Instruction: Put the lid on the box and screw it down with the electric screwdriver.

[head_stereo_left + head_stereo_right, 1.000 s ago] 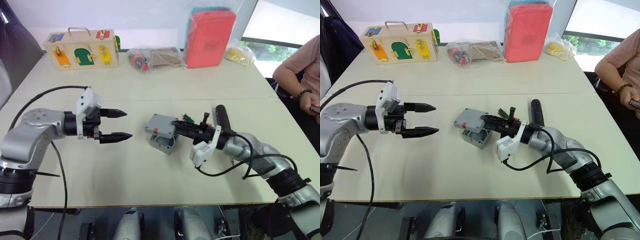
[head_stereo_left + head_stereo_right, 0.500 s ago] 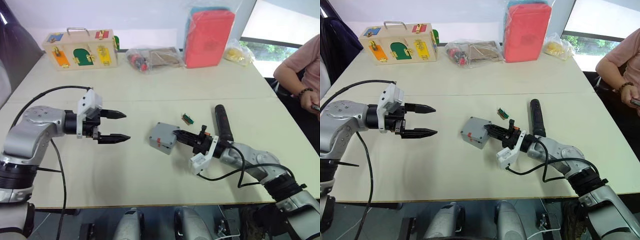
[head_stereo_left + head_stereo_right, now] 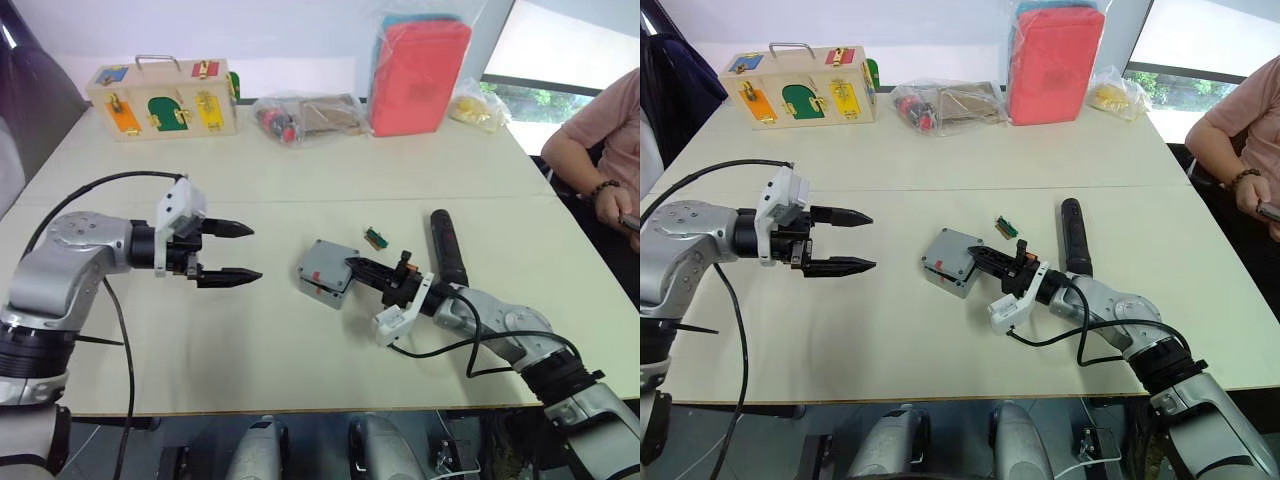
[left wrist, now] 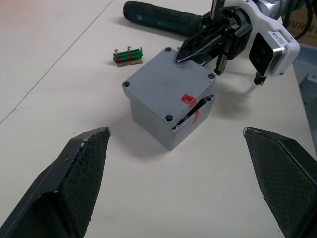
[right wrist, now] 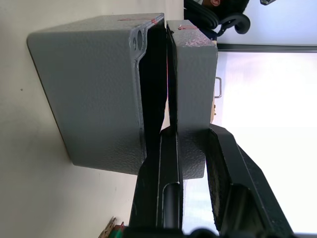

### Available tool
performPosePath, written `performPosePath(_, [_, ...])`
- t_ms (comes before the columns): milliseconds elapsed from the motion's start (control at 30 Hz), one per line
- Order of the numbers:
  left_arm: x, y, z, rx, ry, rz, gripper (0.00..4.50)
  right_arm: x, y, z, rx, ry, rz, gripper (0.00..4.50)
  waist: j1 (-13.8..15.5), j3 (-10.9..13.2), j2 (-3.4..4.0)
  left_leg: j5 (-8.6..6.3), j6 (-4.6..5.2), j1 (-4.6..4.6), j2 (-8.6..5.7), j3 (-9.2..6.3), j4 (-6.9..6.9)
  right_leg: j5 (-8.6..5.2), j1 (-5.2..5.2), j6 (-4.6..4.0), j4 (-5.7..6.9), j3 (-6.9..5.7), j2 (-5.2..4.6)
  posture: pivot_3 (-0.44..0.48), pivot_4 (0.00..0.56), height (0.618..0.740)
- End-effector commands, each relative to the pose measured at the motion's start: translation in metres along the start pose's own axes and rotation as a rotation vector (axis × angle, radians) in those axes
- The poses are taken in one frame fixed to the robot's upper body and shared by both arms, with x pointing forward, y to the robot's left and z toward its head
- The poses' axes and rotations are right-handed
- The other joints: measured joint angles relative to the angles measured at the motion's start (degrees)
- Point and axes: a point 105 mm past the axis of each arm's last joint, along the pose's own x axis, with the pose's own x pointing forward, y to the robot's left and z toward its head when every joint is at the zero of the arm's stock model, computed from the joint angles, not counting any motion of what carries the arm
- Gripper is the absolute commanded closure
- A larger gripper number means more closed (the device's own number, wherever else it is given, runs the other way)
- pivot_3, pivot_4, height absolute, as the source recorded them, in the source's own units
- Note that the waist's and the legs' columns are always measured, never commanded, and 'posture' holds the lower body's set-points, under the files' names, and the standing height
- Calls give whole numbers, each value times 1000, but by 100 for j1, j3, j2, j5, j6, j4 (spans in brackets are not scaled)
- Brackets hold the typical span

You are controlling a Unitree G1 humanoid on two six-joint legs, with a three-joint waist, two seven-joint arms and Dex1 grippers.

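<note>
One corner of the lid (image 4: 168,84) is lifted: we see a dark gap between it and the box (image 4: 174,130) beside the red mark, so the lid is on but not seated flat. The box sits mid-surface (image 3: 300,370), tilted. We judge placement nearly done; seating and all the screwing remain.

The right gripper (image 3: 986,259) reaches in low from the right, forearm close to the surface, its fingers clamped on the lid's edge, one finger in the gap and one over the top. The electric screwdriver (image 3: 446,246) lies untouched just beyond that arm, near a small green connector (image 3: 376,237). The left gripper (image 3: 238,252) hovers well apart to the left, level, fingers spread and empty, pointing at the box.
</note>
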Motion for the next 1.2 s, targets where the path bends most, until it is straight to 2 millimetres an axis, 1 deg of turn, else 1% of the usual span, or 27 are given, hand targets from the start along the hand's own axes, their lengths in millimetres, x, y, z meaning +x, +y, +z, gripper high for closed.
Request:
performPosePath(33, [-1, 1, 9, 55, -6, -1, 79, -1, 0, 5, 0, -11, -8, 4352, 0, 0, 0, 0, 0, 0, 0, -1, 0, 0, 0, 0, 0, 0, 0, 0, 150, 730])
performPosePath(300, [3, 6, 9, 71, -7, -14, 79, -8, 9, 4, -28, 2, 9, 4352, 6, -1, 0, 0, 0, 0, -2, 0, 2, 0, 0, 0, 3, 0, 0, 0, 150, 730])
performPosePath(567, [7, 6, 9, 83, -10, -31, 79, -5, 11, 9, -24, -12, 6, 4352, 2, -2, -1, 0, 0, 1, -1, -1, 2, 0, 0, 0, 7, 0, 0, 0, 150, 730])
performPosePath(833, [7, 6, 9, 86, -10, -34, 79, 0, 0, 8, -19, -13, -36, 4352, -3, -2, -1, 0, 0, 2, -1, -1, 3, 0, 0, 0, 10, 0, 0, 0, 150, 730])
performPosePath(1200, [7, 6, 9, 84, -11, -29, 79, 4, -6, 7, -23, -16, -58, 4352, -7, -2, -1, 1, 0, 2, -1, -1, 3, 0, 0, 0, 12, 0, 0, 0, 150, 730])
